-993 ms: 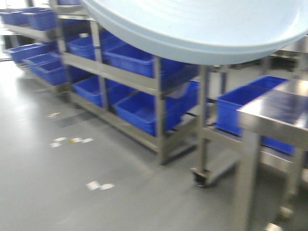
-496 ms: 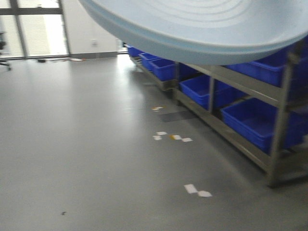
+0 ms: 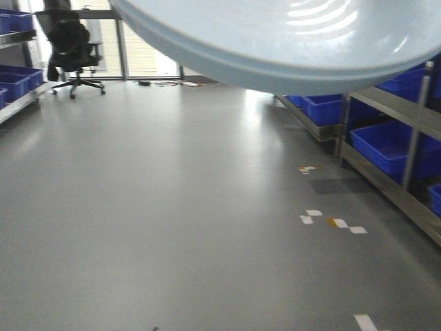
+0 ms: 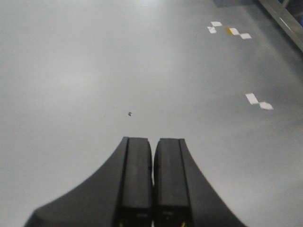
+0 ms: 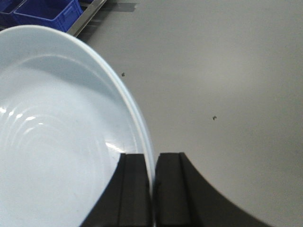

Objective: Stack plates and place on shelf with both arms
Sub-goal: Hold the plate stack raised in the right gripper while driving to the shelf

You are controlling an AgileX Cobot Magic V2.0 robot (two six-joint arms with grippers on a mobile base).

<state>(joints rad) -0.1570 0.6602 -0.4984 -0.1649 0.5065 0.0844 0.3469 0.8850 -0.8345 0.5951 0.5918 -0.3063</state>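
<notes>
A pale bluish-white plate (image 3: 275, 34) with faint concentric rings fills the top of the front view, tilted and held in the air. In the right wrist view my right gripper (image 5: 152, 163) is shut on the rim of this plate (image 5: 57, 142), one finger inside the rim and one outside. My left gripper (image 4: 153, 146) is shut with nothing in it, hanging over bare grey floor. Steel shelving (image 3: 415, 121) runs along the right; I cannot tell whether it is the task's shelf.
Blue crates (image 3: 386, 141) sit on the right-hand shelving, and more blue crates (image 3: 14, 76) on a rack at the far left. A black office chair (image 3: 72, 45) stands at the back left by the windows. White tape marks (image 3: 313, 215) dot the grey floor.
The whole view has swung left: the racks of crates slid off to the right, and open floor, windows and the chair came into view. The plate keeps its place in my right gripper.
</notes>
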